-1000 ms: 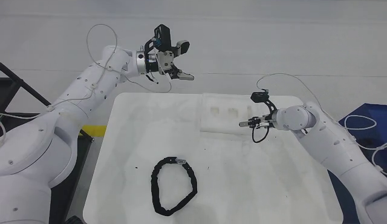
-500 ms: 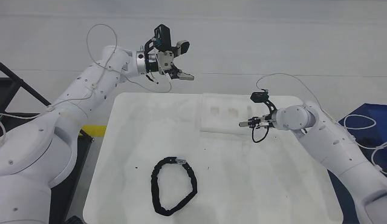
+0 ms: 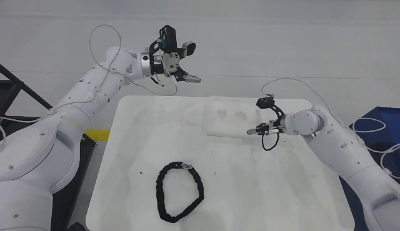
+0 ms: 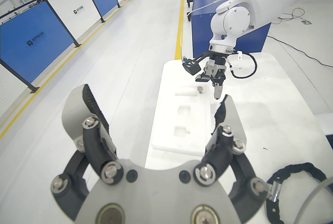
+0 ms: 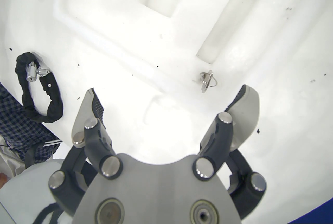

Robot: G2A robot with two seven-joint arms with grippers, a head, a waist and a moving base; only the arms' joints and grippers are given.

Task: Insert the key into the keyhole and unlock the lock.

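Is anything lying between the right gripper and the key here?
No. In the right wrist view the open right gripper hangs apart from the key, which lies on the foam tray; only bare foam shows between them.

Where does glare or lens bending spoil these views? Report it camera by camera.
Right wrist view: the foam tray glares almost featureless white, yet the key and chain lock stand out clearly. Left wrist view: wide-angle bending tilts the blue barriers. Top view: even light, no glare on the table.
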